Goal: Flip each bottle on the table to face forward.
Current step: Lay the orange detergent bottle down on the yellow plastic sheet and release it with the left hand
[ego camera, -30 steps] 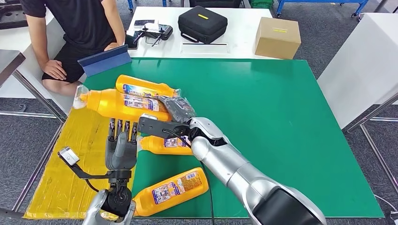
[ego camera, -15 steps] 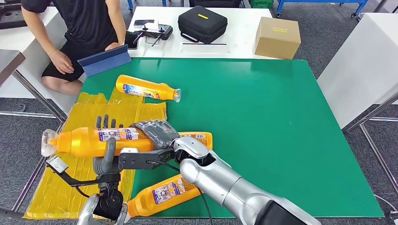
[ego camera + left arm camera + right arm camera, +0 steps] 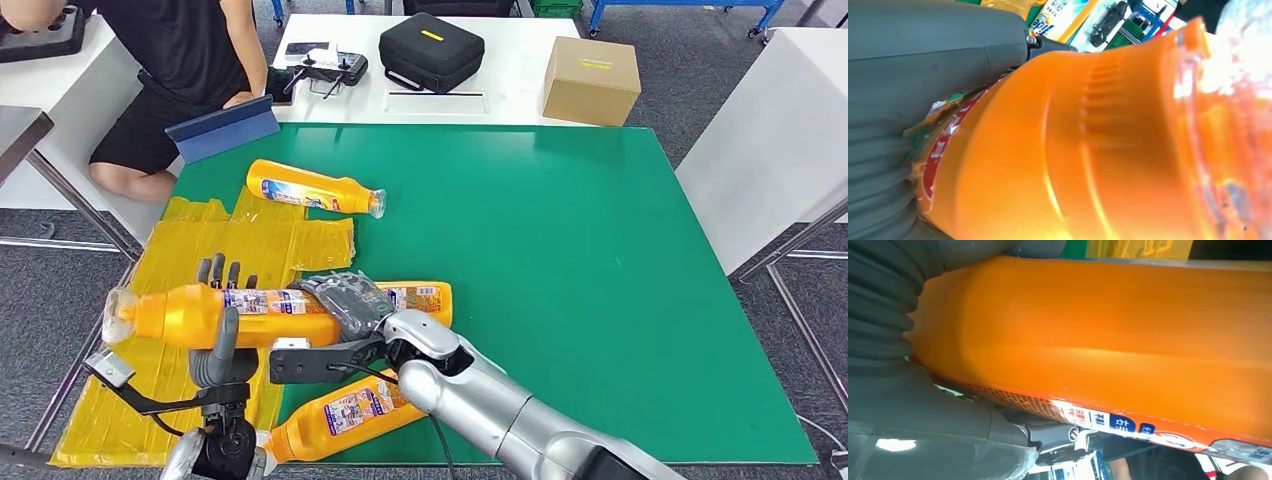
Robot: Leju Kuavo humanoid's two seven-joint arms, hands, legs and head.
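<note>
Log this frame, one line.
right robot hand: grips bottle | left robot hand: under it | bottle: raised, horizontal

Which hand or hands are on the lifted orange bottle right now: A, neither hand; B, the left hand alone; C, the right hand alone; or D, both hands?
D: the right hand wraps the lifted orange bottle from above while the left hand touches it from below.

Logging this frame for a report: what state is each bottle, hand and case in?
Held bottle: lifted, lying sideways, gripped by both hands.
Right hand: wrapped over its base end.
Left hand: cradling it underneath.
Far bottle: lying on its side.
Near bottle: lying, label up.
Black case: closed.
</note>
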